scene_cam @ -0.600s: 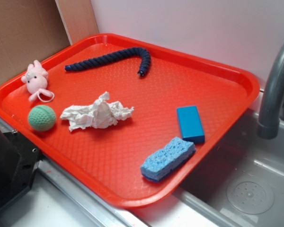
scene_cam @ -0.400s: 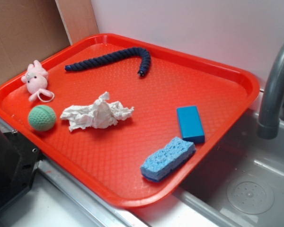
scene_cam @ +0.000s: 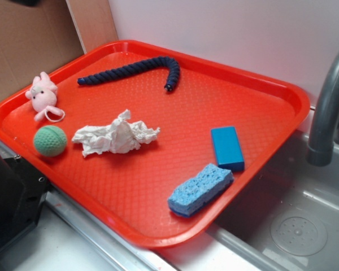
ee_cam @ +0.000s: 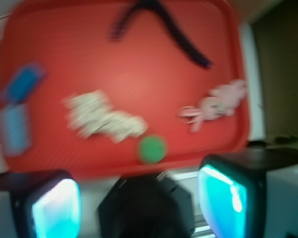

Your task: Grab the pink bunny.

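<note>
The pink bunny [scene_cam: 42,93] lies at the tray's left corner, its white cord loop trailing toward the green knitted ball [scene_cam: 50,140]. In the blurred wrist view the bunny [ee_cam: 218,105] sits near the tray's right edge, well ahead of my gripper [ee_cam: 141,206]. The gripper is open, its two cyan-padded fingers [ee_cam: 57,208] wide apart with nothing between them. It hangs high above the tray's near edge, over the black robot base. The ball [ee_cam: 152,148] lies between gripper and bunny, slightly left.
The red tray [scene_cam: 175,113] also holds a crumpled white tissue [scene_cam: 116,135], a dark blue rope [scene_cam: 141,68], a blue block [scene_cam: 226,147] and a blue sponge [scene_cam: 201,189]. A grey faucet [scene_cam: 327,107] and sink [scene_cam: 294,226] stand at the right. Cardboard [scene_cam: 22,39] rises behind the bunny.
Nothing on the tray has moved. A small dark shape has come in at the top left edge of the exterior view.
</note>
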`<action>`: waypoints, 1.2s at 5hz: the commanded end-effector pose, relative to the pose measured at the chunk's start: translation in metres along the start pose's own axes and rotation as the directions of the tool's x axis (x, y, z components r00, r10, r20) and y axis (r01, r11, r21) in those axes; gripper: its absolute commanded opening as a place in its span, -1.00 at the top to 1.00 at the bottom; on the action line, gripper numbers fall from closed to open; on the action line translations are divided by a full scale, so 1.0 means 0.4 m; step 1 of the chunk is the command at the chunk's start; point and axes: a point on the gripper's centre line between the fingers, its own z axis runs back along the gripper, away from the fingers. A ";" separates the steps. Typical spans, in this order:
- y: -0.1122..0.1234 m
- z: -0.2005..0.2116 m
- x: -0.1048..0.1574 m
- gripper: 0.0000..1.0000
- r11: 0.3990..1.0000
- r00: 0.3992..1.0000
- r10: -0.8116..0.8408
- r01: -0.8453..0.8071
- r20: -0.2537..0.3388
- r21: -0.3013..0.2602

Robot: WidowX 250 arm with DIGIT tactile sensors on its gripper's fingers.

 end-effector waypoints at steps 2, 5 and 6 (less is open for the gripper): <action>0.262 -0.214 0.071 -1.00 0.716 0.703 0.685 -0.601 0.191 -0.354; 0.181 -0.317 0.143 -1.00 0.742 0.728 0.662 -0.603 0.179 -0.292; 0.159 -0.352 0.171 -1.00 0.790 0.773 0.609 -0.572 0.178 -0.222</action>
